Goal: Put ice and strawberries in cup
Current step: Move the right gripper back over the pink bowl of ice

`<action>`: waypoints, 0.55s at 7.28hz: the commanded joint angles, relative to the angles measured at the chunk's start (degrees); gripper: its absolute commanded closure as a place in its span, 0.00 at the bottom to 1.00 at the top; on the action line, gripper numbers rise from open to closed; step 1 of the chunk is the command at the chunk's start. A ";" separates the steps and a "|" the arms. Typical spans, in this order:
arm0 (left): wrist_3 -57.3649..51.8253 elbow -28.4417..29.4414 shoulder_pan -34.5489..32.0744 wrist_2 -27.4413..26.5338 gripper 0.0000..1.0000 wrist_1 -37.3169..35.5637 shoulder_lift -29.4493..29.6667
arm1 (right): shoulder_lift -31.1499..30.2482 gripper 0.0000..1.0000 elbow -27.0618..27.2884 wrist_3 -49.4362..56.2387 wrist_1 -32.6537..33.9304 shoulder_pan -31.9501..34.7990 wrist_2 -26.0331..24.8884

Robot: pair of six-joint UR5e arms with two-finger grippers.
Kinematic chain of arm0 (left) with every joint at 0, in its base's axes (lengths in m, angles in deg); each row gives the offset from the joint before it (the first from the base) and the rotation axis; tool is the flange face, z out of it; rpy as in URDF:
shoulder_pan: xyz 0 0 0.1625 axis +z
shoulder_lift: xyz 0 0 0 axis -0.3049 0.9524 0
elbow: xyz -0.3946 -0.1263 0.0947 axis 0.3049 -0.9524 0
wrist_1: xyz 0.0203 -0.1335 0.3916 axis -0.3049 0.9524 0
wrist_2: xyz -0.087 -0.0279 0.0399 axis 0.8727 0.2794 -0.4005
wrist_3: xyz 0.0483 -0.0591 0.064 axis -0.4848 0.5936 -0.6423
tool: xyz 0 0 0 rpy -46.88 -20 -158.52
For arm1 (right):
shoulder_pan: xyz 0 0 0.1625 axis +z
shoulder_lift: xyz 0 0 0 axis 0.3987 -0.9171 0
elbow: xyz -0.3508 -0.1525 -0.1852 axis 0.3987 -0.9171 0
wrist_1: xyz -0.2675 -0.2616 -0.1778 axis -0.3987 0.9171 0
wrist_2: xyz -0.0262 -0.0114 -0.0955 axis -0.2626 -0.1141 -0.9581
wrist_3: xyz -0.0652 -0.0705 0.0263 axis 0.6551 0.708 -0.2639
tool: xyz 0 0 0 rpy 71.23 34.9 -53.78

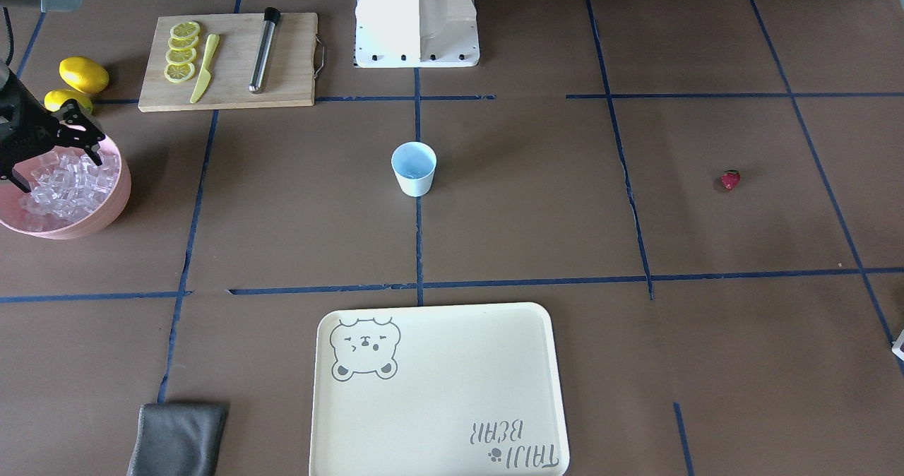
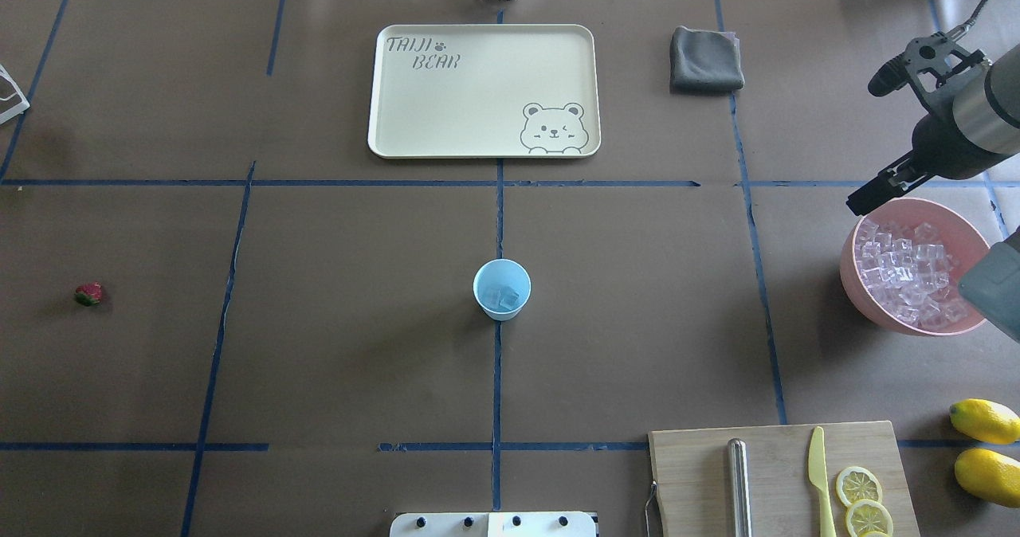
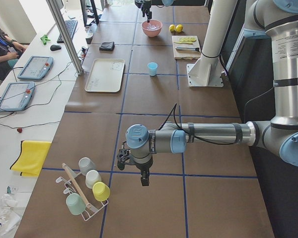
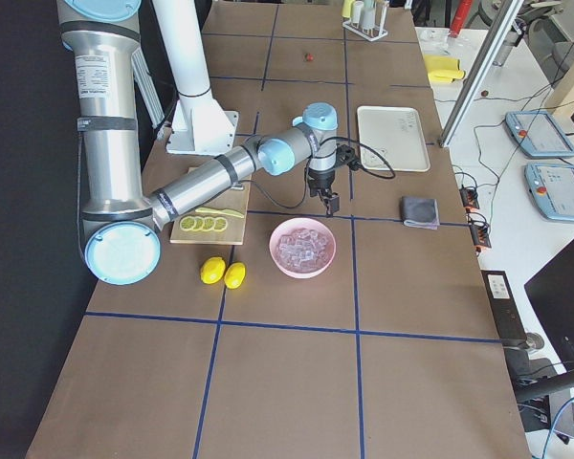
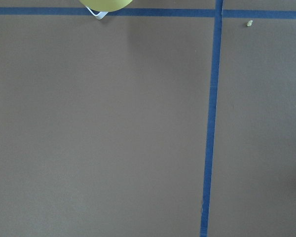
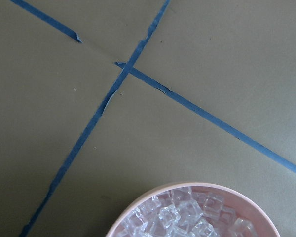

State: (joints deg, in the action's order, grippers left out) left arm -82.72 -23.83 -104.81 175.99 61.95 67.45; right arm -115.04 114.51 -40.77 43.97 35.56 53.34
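The light blue cup (image 1: 414,169) (image 2: 502,288) stands upright at the table's middle with a few ice cubes (image 2: 503,298) inside. More ice (image 1: 67,183) (image 2: 908,274) fills the pink bowl (image 2: 857,282) on the robot's right. My right gripper (image 1: 56,169) hangs open just above that bowl's far edge, with nothing between its fingers. The strawberry (image 1: 730,179) (image 2: 89,293) lies alone far out on the robot's left. My left gripper (image 3: 141,181) points down over bare table beyond the strawberry; I cannot tell whether it is open or shut.
A cutting board (image 2: 785,473) with lemon slices, a yellow knife and a metal rod sits near the robot's right, with two lemons (image 2: 986,441) beside it. A cream tray (image 2: 482,91) and a grey cloth (image 2: 705,60) lie at the far side. A cup rack (image 3: 87,191) stands near the left gripper.
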 commanded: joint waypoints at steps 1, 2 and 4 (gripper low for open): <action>0.00 -0.08 0.05 0.00 0.00 0.00 0.00 | -2.90 0.00 -2.06 1.76 -2.74 0.80 0.00; 0.00 -0.08 0.05 0.00 0.00 0.09 0.00 | -3.60 0.00 -2.86 2.47 -2.83 0.88 0.00; 0.00 -0.16 0.05 0.00 0.00 0.09 0.00 | -3.70 0.01 -4.44 2.12 -2.83 0.97 -0.09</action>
State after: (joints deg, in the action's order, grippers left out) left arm -82.72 -23.97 -104.80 175.99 62.03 67.46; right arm -118.52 111.18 -38.59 41.19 36.47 53.32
